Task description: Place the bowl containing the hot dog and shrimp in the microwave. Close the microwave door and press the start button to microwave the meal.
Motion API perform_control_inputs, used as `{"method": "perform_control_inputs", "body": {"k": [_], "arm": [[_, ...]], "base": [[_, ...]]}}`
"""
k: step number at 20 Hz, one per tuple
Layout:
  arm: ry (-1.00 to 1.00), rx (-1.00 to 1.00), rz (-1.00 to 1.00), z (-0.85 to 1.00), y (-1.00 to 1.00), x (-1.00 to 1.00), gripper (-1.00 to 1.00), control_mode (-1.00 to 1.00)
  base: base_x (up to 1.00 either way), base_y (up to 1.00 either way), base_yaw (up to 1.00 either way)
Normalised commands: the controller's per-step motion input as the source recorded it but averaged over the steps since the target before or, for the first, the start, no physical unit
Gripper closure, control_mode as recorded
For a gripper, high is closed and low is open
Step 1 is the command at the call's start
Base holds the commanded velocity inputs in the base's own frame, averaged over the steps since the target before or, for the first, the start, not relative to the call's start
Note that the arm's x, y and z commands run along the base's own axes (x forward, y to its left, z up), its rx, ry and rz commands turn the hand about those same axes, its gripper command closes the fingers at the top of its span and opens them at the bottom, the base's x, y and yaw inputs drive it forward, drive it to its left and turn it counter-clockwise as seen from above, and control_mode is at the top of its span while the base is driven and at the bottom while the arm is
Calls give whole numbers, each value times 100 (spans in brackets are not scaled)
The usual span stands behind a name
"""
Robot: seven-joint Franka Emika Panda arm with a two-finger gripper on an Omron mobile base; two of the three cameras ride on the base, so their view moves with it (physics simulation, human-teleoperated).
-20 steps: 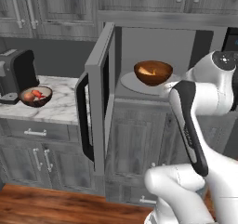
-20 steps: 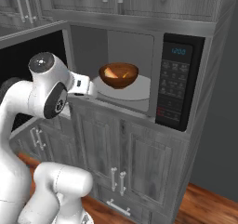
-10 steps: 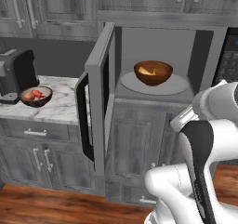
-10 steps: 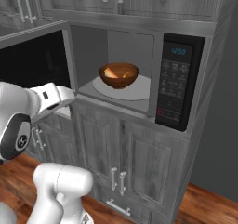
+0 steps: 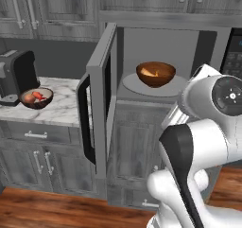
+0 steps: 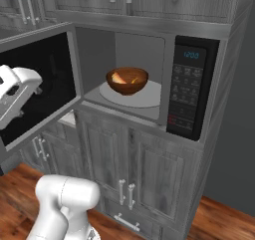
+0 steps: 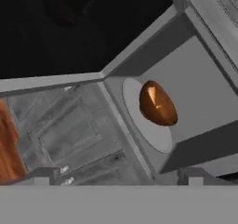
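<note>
Bowl (image 5: 155,74) is sitting on the pale turntable plate (image 6: 149,97) inside the microwave (image 6: 149,74), roughly centred, tan hot dog (image 6: 118,78) showing in it; shrimp too small to pick out. Jaws are standing wide apart, holding nothing; tips just peeking at the bottom of the hand view, looking into the cavity from outside. Microwave door (image 5: 100,99) is hanging fully open, swung out to the left, bar handle (image 5: 85,119) on its free edge.

Risks from here, my read:
- Arm is sitting close to the open door; pushing near the hinge side or at a glancing angle could slip off the panel and leave the door ajar.
- A hard swing could jolt the bowl off the plate.
- Keypad (image 6: 185,89) buttons are small and tightly packed; open jaws could be hitting the wrong key.

Surroundings: marble counter (image 5: 66,104) to the left carrying a dark bowl with red food (image 5: 36,97) and a black coffee machine (image 5: 16,75). Grey wood cabinets above and below, wood floor.
</note>
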Motion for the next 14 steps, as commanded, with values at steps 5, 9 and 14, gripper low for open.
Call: {"method": "perform_control_inputs", "body": {"k": [5,9,14], "arm": [[-9,-29,8,7,88,-12,-100,-100],[-25,-35,7,-31,87,-22,-100,-100],[-22,-34,3,-23,92,-10,-100,-100]], "base": [[0,0,0],[0,0,0],[0,0,0]]}}
